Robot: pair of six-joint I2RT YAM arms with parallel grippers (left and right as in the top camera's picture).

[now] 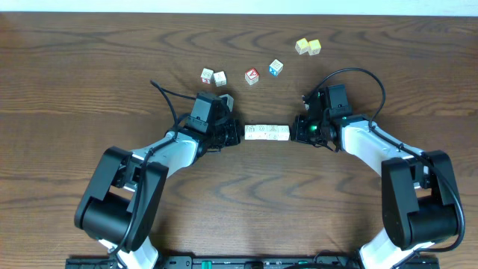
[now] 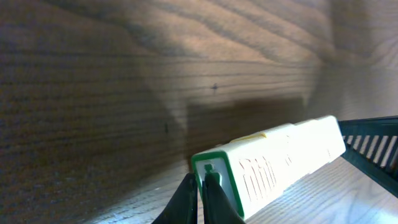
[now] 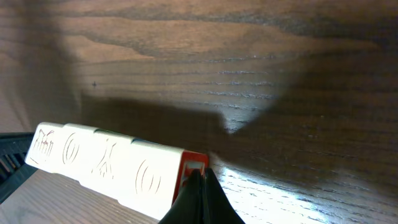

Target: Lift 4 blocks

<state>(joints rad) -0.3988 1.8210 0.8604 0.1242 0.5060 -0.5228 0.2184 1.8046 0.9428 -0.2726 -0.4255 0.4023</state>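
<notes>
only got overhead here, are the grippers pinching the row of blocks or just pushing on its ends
Observer: Pushing. In the left wrist view the left gripper is shut, its tips against a green-edged end face of the blocks.
Operator: and the right one
Observer: The right gripper is shut too, its tips on a red-edged end face.
Operator: any gaps in the row
Observer: None that the right wrist view shows; four marked faces sit flush in a line.
</notes>
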